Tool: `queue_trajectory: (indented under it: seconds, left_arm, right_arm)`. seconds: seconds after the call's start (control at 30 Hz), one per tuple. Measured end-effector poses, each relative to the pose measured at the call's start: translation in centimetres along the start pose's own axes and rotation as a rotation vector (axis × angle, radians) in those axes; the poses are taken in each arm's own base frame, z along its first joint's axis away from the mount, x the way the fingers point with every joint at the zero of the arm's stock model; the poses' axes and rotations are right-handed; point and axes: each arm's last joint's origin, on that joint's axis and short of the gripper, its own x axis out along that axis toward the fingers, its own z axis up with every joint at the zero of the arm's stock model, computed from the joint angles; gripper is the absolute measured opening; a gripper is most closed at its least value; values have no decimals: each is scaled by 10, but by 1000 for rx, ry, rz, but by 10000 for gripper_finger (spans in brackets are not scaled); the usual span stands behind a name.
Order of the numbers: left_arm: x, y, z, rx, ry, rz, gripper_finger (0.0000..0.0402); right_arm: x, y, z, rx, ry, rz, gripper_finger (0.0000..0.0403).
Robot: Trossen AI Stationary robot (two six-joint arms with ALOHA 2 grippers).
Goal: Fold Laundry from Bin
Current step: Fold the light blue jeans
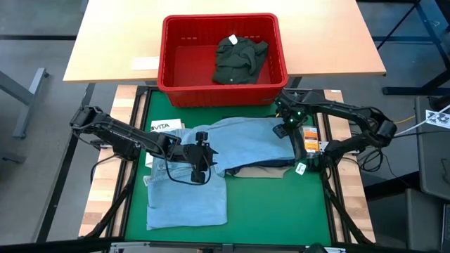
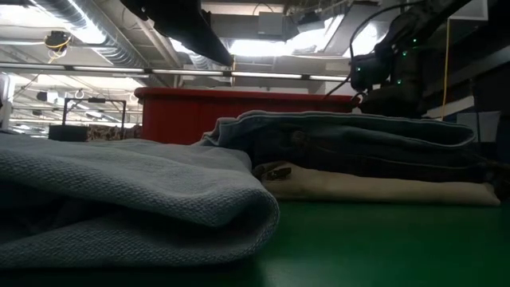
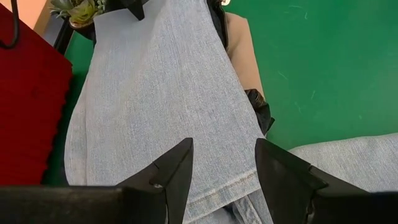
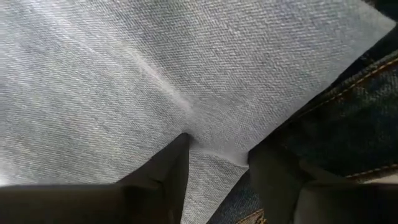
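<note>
While the right gripper's fingers [image 4: 214, 165] stand open at a corner of the light blue jeans [image 1: 211, 169] near the bin-side edge of the counter [image 1: 281, 211], the left gripper's fingers [image 3: 221, 177] stand spread just above the same pale denim at its middle, holding nothing. From those two points the jeans spread out: one part runs across the stack toward the right arm, the other lies as a flat rectangle toward the near edge. Under them sit dark navy jeans [image 2: 358, 147] and, lowest, folded beige trousers [image 2: 382, 187], stacked neatly, so by my reading two garments are done and the third is mid-fold. Behind, the red bin [image 1: 223, 60] still holds a crumpled dark olive-green piece [image 1: 239, 57], so at least one item is left. The denim shows a fine diagonal twill, a stitched hem and soft, thick rounded folds; the bin is rigid plastic with slotted walls, and the counter is smooth green.
</note>
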Motion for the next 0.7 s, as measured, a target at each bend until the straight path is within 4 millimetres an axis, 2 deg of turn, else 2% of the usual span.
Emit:
queue_trajectory:
  seconds: [0.33, 0.53, 0.7]
  left_arm:
    - [0, 0, 0, -1, 0, 0, 167]
    - [0, 0, 0, -1, 0, 0, 167]
    - [-2, 1, 1, -4, -10, 2, 167]
  right_arm:
    - [-6, 2, -3, -9, -20, 35, 13]
    - [-16, 5, -7, 15, -45, 99, 27]
    - [-44, 16, -3, 28, -127, 212, 9]
